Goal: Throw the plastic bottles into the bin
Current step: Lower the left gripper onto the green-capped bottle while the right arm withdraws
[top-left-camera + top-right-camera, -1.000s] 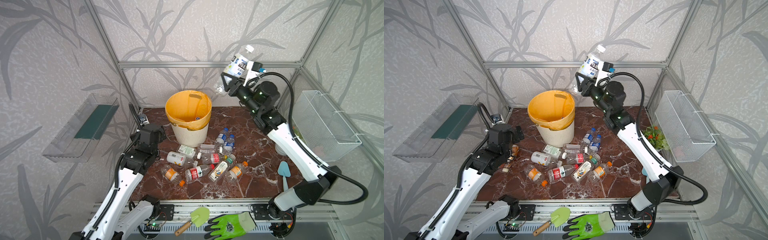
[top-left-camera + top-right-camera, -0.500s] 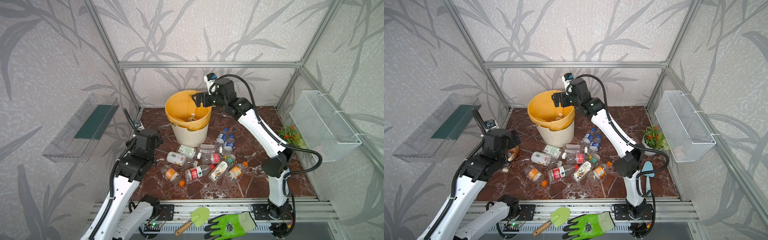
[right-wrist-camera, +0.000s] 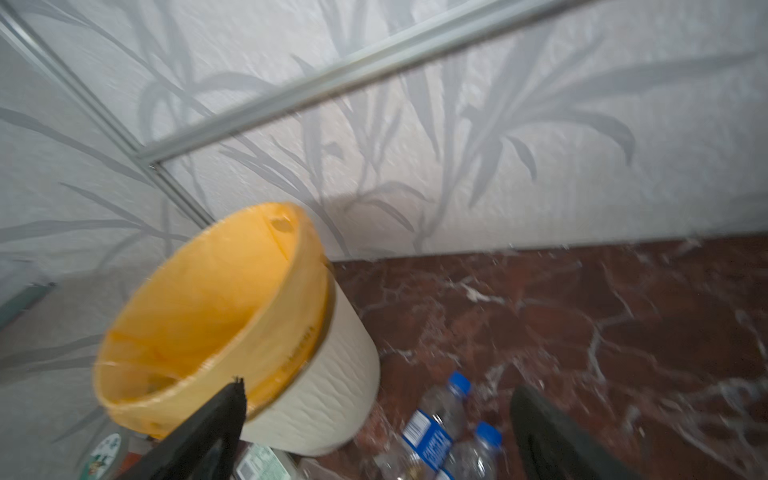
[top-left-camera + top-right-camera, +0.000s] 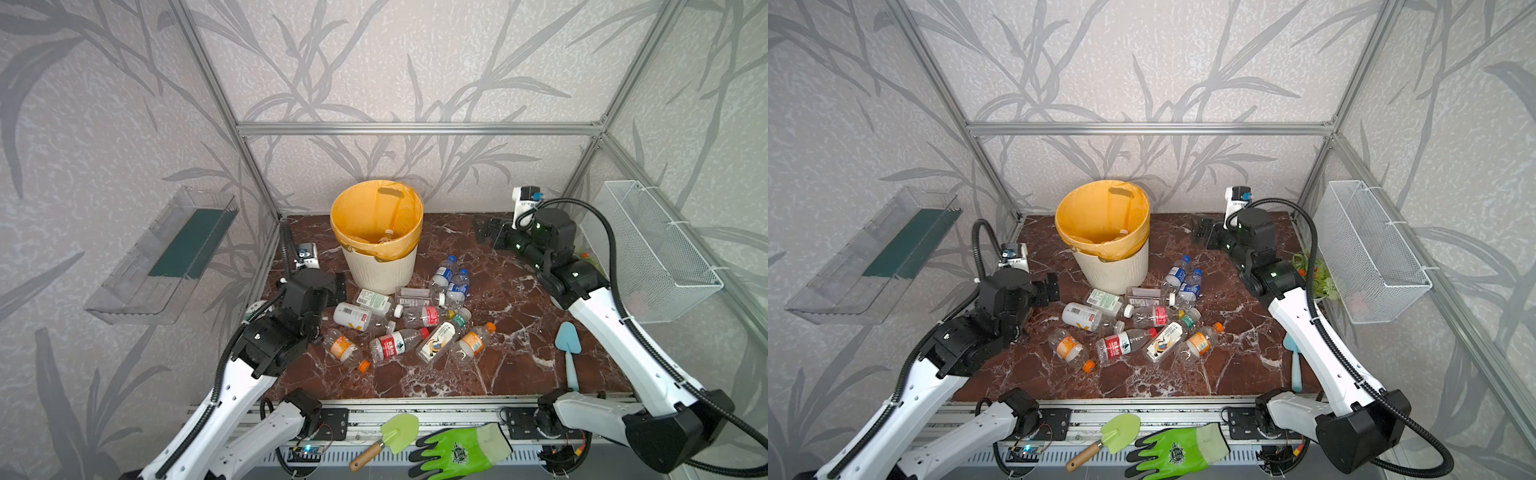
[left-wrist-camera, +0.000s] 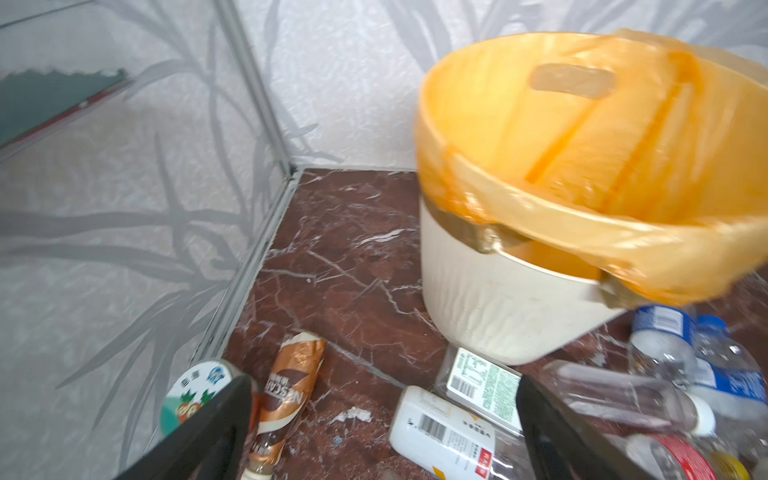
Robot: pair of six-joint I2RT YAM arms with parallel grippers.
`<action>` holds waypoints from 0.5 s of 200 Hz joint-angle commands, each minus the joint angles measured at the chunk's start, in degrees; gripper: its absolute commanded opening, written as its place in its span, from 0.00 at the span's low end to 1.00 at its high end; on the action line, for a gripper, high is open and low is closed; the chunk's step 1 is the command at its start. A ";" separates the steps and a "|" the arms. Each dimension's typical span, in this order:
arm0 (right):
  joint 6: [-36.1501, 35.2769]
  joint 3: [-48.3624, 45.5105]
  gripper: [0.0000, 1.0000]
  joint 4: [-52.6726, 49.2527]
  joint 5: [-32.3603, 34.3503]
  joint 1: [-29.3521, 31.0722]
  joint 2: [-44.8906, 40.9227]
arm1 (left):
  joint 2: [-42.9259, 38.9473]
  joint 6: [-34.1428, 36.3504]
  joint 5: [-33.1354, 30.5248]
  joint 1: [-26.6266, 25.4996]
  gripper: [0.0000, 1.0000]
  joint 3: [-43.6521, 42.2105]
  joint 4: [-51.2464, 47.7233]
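The bin, cream-white with an orange liner, stands at the back centre in both top views. Bottles lie inside it. Several plastic bottles lie scattered on the marble in front of it, among them a white one and a blue-labelled pair. My left gripper hangs open just left of the pile, with nothing between its fingers. My right gripper stands open and empty to the right of the bin, above bare floor.
A brown coffee bottle and a jar lie by the left wall. A wire basket hangs on the right wall and a clear tray on the left. A blue trowel, green trowel and glove lie in front.
My right gripper carried a bottle from high at the back to over the bin, let it go there, then drew back to the right and lower. The left arm shifted slightly.
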 commanded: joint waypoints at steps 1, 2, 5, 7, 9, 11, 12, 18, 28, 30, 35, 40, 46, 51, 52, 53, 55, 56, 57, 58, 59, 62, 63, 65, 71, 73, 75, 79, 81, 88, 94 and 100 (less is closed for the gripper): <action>2.96 -9.15 0.99 3.70 -0.01 -3.13 -7.83 | 3.21 2.87 -6.49 -7.00 0.98 1.16 0.27; 2.93 -9.66 0.99 3.72 -0.01 -3.25 -8.18 | 3.33 2.79 -6.66 -7.35 0.98 1.14 0.22; 2.79 -10.80 0.99 3.77 0.00 -3.67 -8.97 | 3.70 2.56 -7.09 -8.43 0.98 0.96 0.22; 2.68 -11.86 0.99 3.93 0.00 -3.93 -9.63 | 3.93 2.37 -7.33 -9.12 0.98 0.79 0.36; 2.47 -12.84 0.99 4.04 -0.02 -4.15 -10.19 | 4.09 2.30 -7.63 -9.88 0.98 0.55 0.48; 2.36 -13.77 0.99 4.17 0.04 -4.36 -10.90 | 4.29 2.17 -7.82 -10.65 0.98 0.30 0.76; 2.32 -14.21 0.99 4.27 0.06 -4.53 -11.25 | 4.44 2.13 -7.98 -11.02 0.98 0.14 0.99; 1.94 -16.80 0.99 4.45 0.09 -5.22 -13.00 | 4.86 1.82 -8.86 -13.43 0.98 -0.95 2.06; 1.23 -21.08 0.99 4.73 -0.04 -6.38 -15.67 | 5.40 1.44 -10.33 -17.57 0.98 -3.20 4.37; 1.12 -21.90 0.99 4.76 -0.03 -6.59 -16.18 | 5.47 1.34 -10.62 -18.46 0.98 -3.70 4.98; 1.06 -23.90 0.99 4.74 0.00 -7.22 -17.39 | 5.80 1.04 -11.19 -20.27 0.98 -4.85 6.27; 1.06 -25.75 0.99 4.80 -0.07 -7.80 -18.72 | 6.28 0.43 -11.74 -22.11 0.98 -5.91 7.41; 1.06 -27.83 0.99 5.11 -0.32 -8.30 -19.95 | 6.87 -0.47 -11.79 -23.87 0.99 -7.13 8.76; 1.12 -30.23 0.99 5.68 -0.59 -8.78 -21.42 | 7.37 -1.18 -11.61 -25.20 0.98 -8.23 9.77; 1.18 -30.61 0.99 5.77 -0.65 -8.89 -21.70 | 7.47 -1.34 -11.55 -25.42 0.98 -8.39 9.98; 1.18 -30.61 0.99 5.77 -0.65 -8.89 -21.70 | 7.66 -1.51 -11.51 -25.70 0.98 -8.56 10.13; 1.35 -31.59 0.99 6.05 -0.81 -9.17 -22.23 | 7.91 -1.88 -11.32 -26.18 0.98 -8.84 10.42; 1.42 -32.03 0.99 6.08 -0.89 -9.22 -22.54 | 7.96 -2.09 -11.27 -26.48 0.99 -9.00 10.57; 1.50 -32.39 0.99 6.10 -0.93 -9.33 -22.70 | 8.12 -2.19 -11.24 -26.76 0.98 -9.17 10.69; 1.59 -32.57 0.99 6.11 -0.99 -9.43 -22.91 | 8.20 -2.42 -11.19 -27.08 0.99 -9.30 10.75; 1.67 -32.96 0.99 6.12 -1.07 -9.48 -23.23 | 8.37 -2.53 -11.16 -27.28 0.98 -9.45 10.95; 1.89 -33.70 0.99 6.12 -1.21 -9.76 -23.70 | 8.91 -3.24 -11.02 -28.14 0.98 -9.69 11.32; 2.10 -34.26 0.99 6.12 -1.33 -9.94 -24.14 | 9.08 -3.38 -10.99 -28.42 0.98 -9.87 11.46; 2.28 -34.77 0.99 6.14 -1.50 -10.18 -24.49 | 9.43 -3.71 -10.92 -29.04 0.98 -10.09 11.63; 2.75 -36.10 0.99 6.11 -2.19 -10.68 -25.65 | 10.49 -4.32 -10.81 -30.92 0.98 -10.44 12.31; 2.78 -36.36 0.99 6.12 -2.28 -10.72 -25.84 | 10.92 -4.45 -10.83 -31.50 0.99 -10.58 12.57; 2.93 -37.02 0.99 5.99 -2.49 -10.87 -26.35 | 11.18 -4.55 -10.93 -32.11 0.98 -10.68 12.74; 3.13 -37.82 0.99 6.03 -2.70 -11.00 -26.91 | 12.15 -4.73 -11.03 -33.22 0.99 -10.71 13.07; 3.22 -38.14 0.99 5.95 -2.72 -11.02 -27.25 | 12.68 -4.82 -11.04 -33.86 0.98 -10.71 13.15; 3.70 -39.51 0.99 5.90 -2.53 -11.10 -27.90 | 14.51 -4.97 -10.68 -35.39 0.98 -10.45 13.44; 4.13 -40.38 0.99 5.99 -2.33 -11.19 -28.22 | 16.18 -5.15 -9.62 -36.19 0.99 -9.89 13.30; 4.74 -41.55 0.99 6.34 -2.46 -11.27 -28.52 | 18.00 -5.36 -7.96 -36.59 0.99 -9.33 13.01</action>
